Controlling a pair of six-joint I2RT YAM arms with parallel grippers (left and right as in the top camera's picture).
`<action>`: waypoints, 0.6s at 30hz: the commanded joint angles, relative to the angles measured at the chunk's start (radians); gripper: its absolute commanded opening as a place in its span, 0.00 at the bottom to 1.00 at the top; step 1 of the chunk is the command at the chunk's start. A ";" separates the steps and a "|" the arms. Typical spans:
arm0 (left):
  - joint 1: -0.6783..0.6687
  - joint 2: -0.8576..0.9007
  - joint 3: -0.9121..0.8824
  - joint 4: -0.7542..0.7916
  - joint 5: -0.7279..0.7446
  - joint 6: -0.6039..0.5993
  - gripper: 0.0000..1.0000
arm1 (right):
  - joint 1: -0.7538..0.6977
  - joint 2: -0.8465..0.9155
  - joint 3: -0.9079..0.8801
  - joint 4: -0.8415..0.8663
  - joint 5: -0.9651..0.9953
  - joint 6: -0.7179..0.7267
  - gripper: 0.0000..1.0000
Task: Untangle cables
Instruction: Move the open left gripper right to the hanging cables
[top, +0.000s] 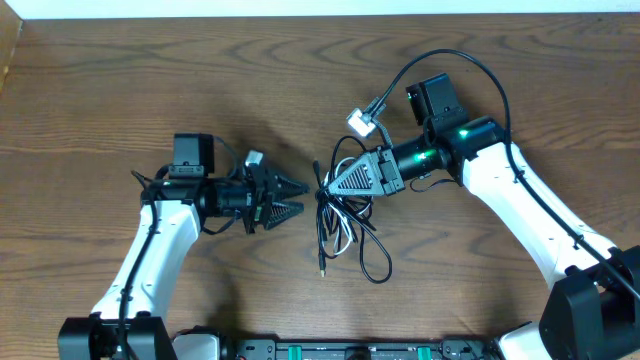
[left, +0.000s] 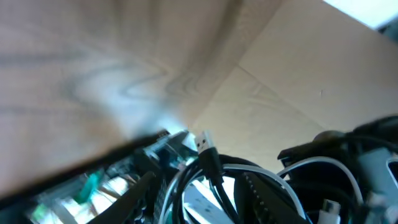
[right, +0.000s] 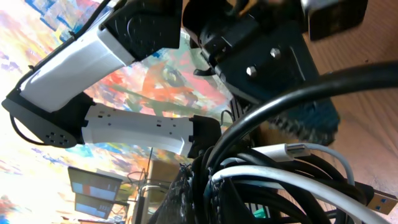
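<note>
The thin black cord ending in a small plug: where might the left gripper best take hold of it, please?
Grip the thin black cord on its straight stretch above the small plug, approaching from the left gripper's side: it lies clear of the black and white loops, while the right gripper clamps the tangle.

cables (top: 338, 212): we see black and white cords bunched in loose loops hanging above the wooden desk (top: 100, 90).
right gripper (top: 322, 191): fingers pinched together at the cables' upper-left knot.
left gripper (top: 298, 197): just left of the cables, we find its fingers spread, touching nothing.
</note>
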 joint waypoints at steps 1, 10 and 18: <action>-0.032 -0.004 -0.003 -0.010 0.008 -0.191 0.41 | 0.002 0.000 0.001 0.004 -0.037 0.005 0.01; -0.114 -0.004 -0.003 -0.008 0.008 -0.463 0.41 | 0.003 0.000 0.002 0.015 -0.037 0.005 0.01; -0.121 -0.004 -0.003 0.178 0.008 -0.560 0.40 | 0.026 0.000 0.002 0.052 -0.037 0.002 0.01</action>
